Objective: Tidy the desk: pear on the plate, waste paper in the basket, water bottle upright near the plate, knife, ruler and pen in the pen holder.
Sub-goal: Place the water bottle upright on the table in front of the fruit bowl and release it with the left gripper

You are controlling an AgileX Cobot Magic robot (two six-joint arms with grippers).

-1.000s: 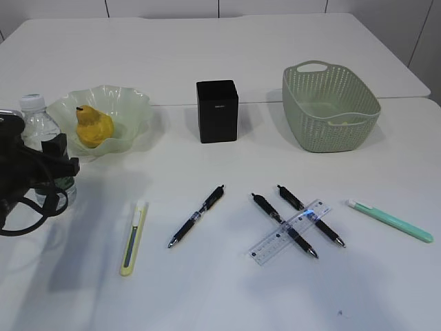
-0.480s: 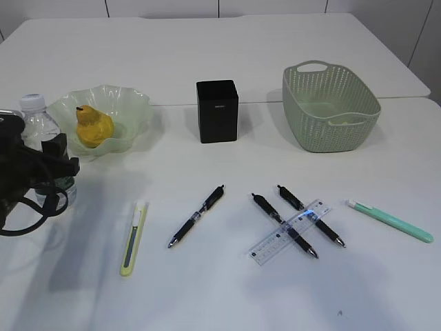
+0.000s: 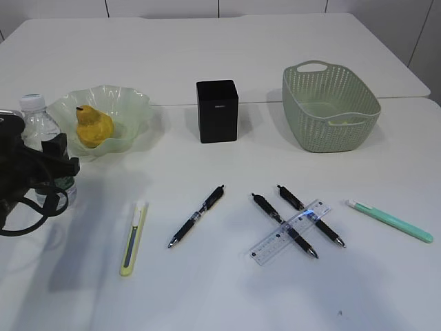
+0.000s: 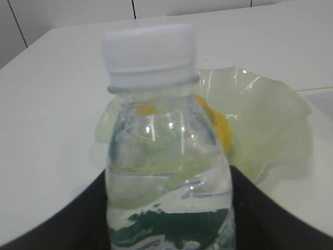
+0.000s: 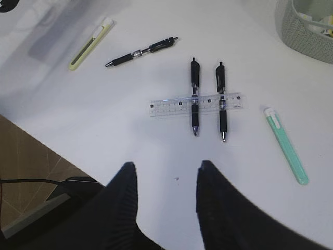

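Upright at the far left of the white table [image 3: 207, 296], the clear plastic water bottle with a white cap [image 3: 39, 131] is standing between the dark fingers of the left gripper [image 4: 169, 208], which are flanking its lower body at about bottle width; whether they are pressing on it or merely bracketing it cannot be told. Just to the bottle's right, the yellow pear [image 3: 94, 127] is sitting in the wavy pale-green glass plate [image 3: 131, 103], so that part of the job appears done, as does the waste paper, judging by the pale scrap lying in the green woven plastic basket [image 3: 331, 107] at far right. Meanwhile the right gripper [image 5: 165, 179], jaws parted and holding nothing, is hanging above the near edge, facing the clear plastic ruler [image 5: 195, 104] lying left to right across two black pens [image 5: 194, 96], a third black pen [image 5: 140, 51] farther left and the mint-green utility knife [image 5: 285, 145] just to the right. That arm looks nearer this stationery, with the black square pen holder [image 3: 217, 110] waiting beyond it; the yellow-green knife [image 3: 133, 236] is lying nearer the left arm.
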